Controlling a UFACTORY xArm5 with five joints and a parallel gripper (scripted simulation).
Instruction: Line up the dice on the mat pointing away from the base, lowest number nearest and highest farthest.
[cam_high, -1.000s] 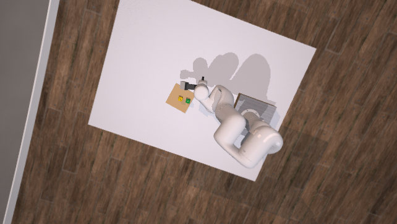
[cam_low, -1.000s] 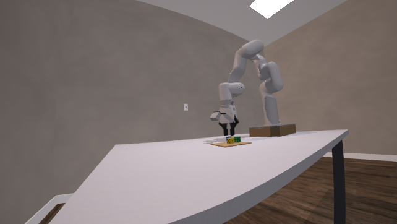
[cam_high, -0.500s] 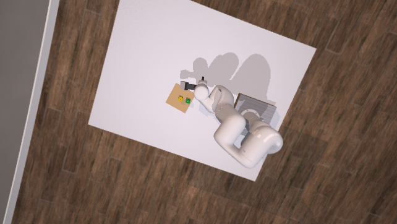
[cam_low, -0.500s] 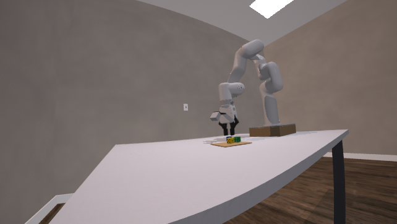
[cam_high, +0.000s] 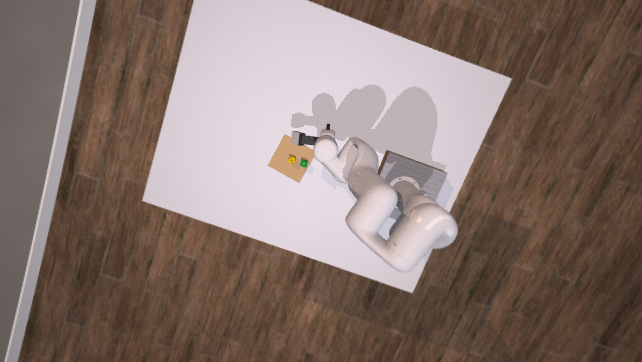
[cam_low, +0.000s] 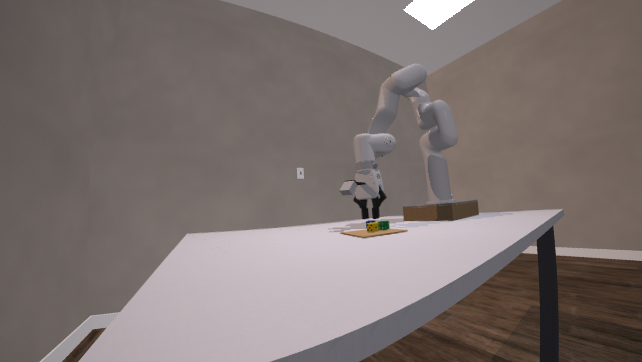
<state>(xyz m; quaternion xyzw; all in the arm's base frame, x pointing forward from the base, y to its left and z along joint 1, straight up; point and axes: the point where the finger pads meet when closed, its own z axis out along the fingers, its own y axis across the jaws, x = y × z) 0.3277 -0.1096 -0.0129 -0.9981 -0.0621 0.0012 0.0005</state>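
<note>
A tan mat (cam_high: 291, 159) lies on the white table near the robot's base. A yellow die (cam_high: 291, 159) and a green die (cam_high: 303, 162) stand side by side on it, the green one nearer the base. In the side view a blue die (cam_low: 370, 221) stands on the table behind the mat, beyond the yellow die (cam_low: 372, 227). My gripper (cam_low: 369, 214) hangs fingers-down right above the blue die, partly open and empty. In the overhead view my wrist (cam_high: 325, 147) hides the fingers and the blue die.
The robot's base stands on a wooden block (cam_low: 440, 210) at the table's edge, close behind the mat. A small grey box (cam_low: 347, 187) sticks out from the side of the gripper body.
</note>
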